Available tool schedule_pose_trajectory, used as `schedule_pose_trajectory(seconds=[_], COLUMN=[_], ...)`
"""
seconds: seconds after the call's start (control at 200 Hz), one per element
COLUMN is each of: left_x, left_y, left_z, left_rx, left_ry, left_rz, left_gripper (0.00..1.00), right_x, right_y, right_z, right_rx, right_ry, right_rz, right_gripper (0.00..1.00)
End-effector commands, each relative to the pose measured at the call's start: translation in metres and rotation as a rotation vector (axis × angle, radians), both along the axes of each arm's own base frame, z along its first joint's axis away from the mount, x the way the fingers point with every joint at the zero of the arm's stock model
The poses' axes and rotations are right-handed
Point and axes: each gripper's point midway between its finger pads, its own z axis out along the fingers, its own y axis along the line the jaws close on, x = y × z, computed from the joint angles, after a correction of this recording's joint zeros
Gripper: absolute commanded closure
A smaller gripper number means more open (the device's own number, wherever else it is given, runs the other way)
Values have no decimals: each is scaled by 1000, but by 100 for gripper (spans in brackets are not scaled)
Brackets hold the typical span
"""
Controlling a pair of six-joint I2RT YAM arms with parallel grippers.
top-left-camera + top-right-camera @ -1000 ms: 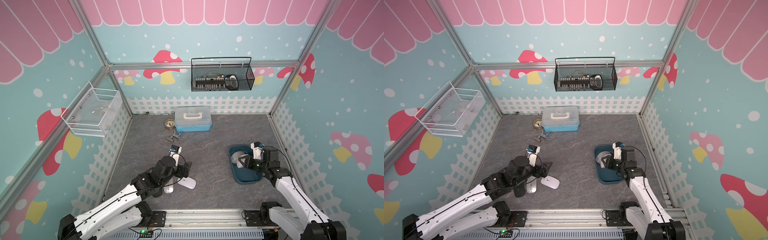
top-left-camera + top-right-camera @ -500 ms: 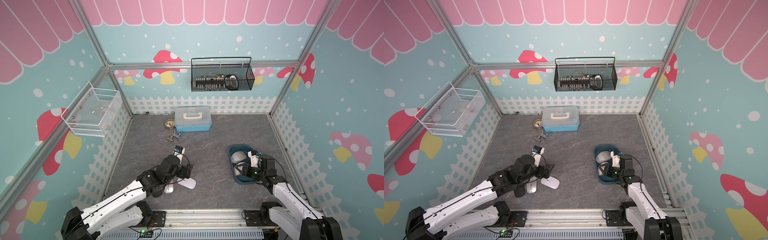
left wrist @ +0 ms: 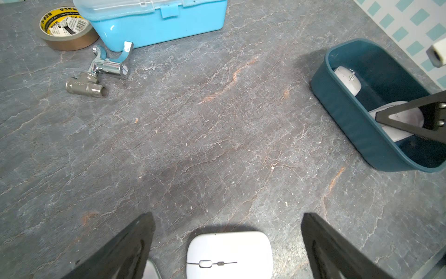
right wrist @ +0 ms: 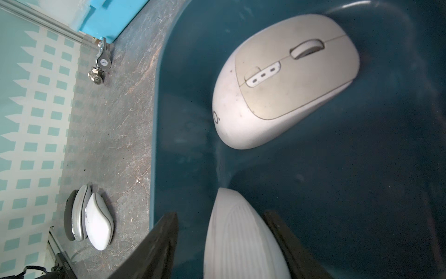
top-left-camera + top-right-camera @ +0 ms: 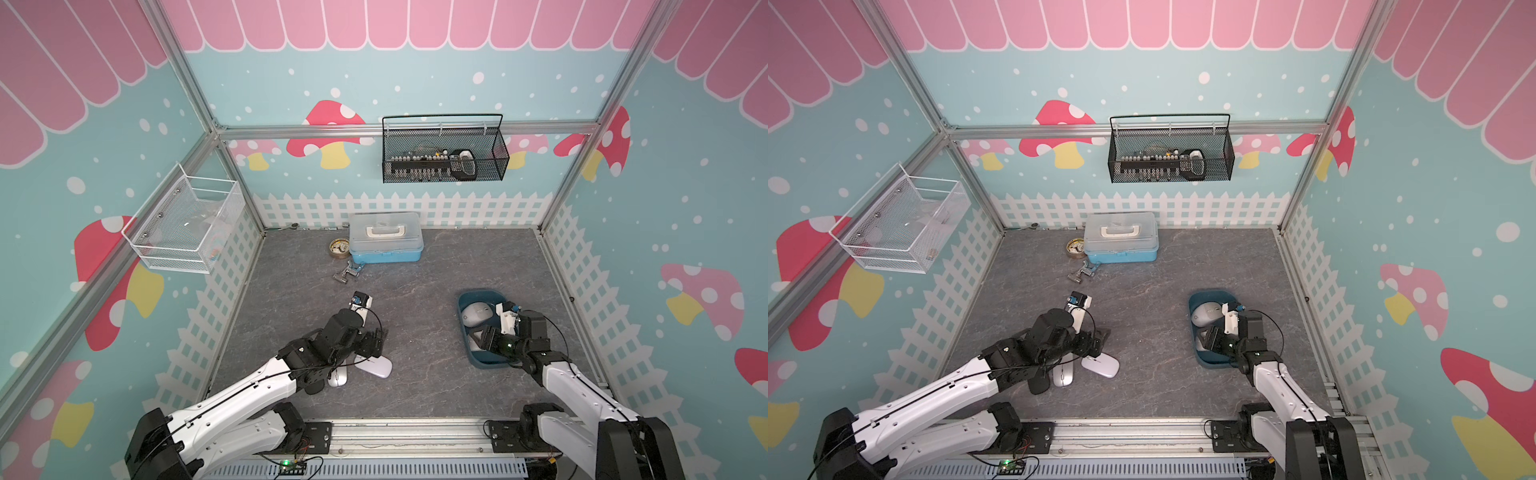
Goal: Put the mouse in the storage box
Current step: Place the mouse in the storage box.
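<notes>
Near left over the table (image 3: 217, 145), our left fingers (image 3: 130, 248) are held wide open well above a flat white mouse (image 3: 229, 256). To the right, our right fingers (image 4: 156, 248) are parted, 1 finger clear of the ribbed white mouse (image 4: 241, 236) lying between them in the storage box (image 4: 169, 108). A beige mouse (image 4: 284, 82) lies at the box's far end.

2 white arms (image 5: 249, 386), black joints, black cables, wedge fingers (image 3: 125, 251)
</notes>
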Motion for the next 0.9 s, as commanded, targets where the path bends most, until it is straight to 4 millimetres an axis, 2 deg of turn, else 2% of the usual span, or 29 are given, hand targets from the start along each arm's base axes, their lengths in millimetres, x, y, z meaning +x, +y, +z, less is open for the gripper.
schedule_pose_trajectory(seconds=[0.0, 0.075, 0.22, 0.33, 0.415, 0.585, 0.716, 0.816, 0.896], left_x=[1, 1, 7, 11, 14, -2, -18, -27, -31], left_y=[-3, -3, 8, 13, 20, 20, 24, 26, 25], left_z=[9, 8, 2, 5, 4, -19, -32, -45, -54], left_rx=[-15, -15, -3, 6, -68, -273, -363, -402, -418], left_ry=[-2, -3, -19, -3, 50, 213, 302, 384, 455], left_rz=[-4, 1, 68, 110, 195, 264, 309, 365, 415], left_gripper=[1, 1, 1, 1, 1, 1, 2, 7, 15], right_x=[4, 7, 13, 18, 24, 34, 44, 48, 48], right_y=[-12, -25, -31, -34, -38, -43, -44, -39, -35], right_z=[-3, -3, 3, 9, 16, 26, 45, 59, 63], right_rx=[-72, -142, -174, -191, -211, -251, -261, -238, -212], right_ry=[11, 33, 28, 8, -1, -9, -61, -90, -76], right_rz=[-33, -85, -106, -115, -130, -136, -136, -122, -113], right_gripper=[34, 29, 22, 19, 16, 15, 15, 16, 17])
